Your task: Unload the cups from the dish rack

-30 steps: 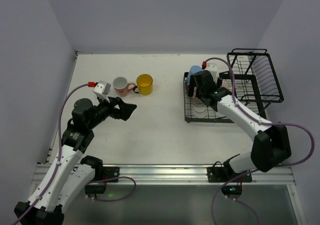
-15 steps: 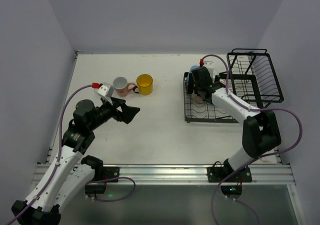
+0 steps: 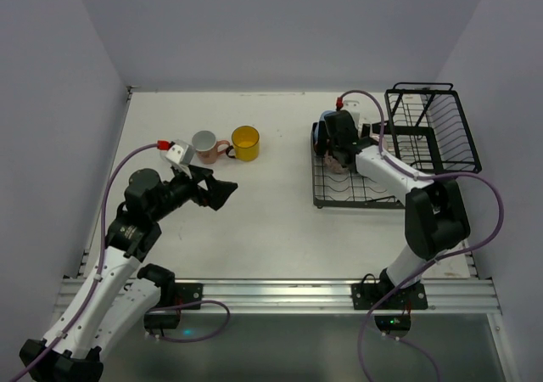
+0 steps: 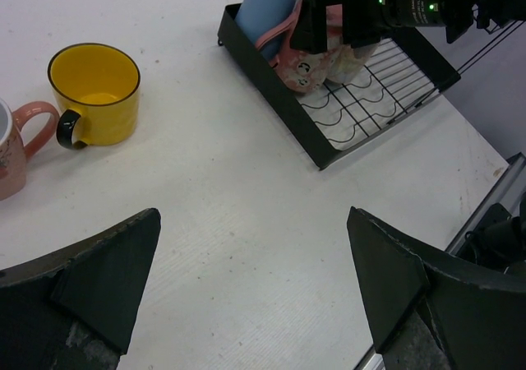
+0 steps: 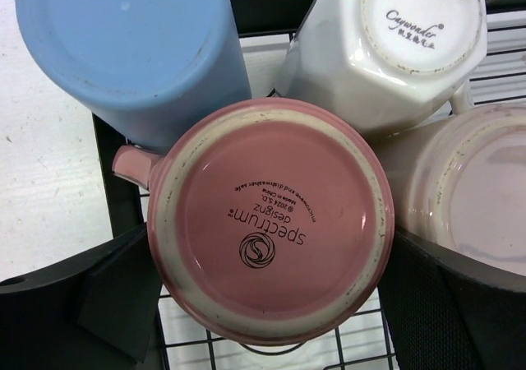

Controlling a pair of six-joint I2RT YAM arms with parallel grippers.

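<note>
Our right gripper (image 5: 263, 263) is spread wide, one finger at each side of an upturned pink mug (image 5: 267, 222), not clamped on it. Around that mug in the dish rack (image 3: 339, 197) we see a blue tumbler (image 5: 131, 53) at 10 o'clock, a white cup (image 5: 411, 41) at 1 and a pale cup (image 5: 468, 189) at 3. Our left gripper (image 4: 253, 247) hangs wide and empty over the table (image 3: 254, 229). A yellow mug (image 4: 94, 90) and a pink-handled mug (image 4: 12, 152) are at its 10 o'clock.

A robotics lab: blank walls (image 3: 280, 34) enclose a white table (image 3: 263, 221), arms (image 3: 110, 263) bolted to a rail (image 3: 280, 290).
</note>
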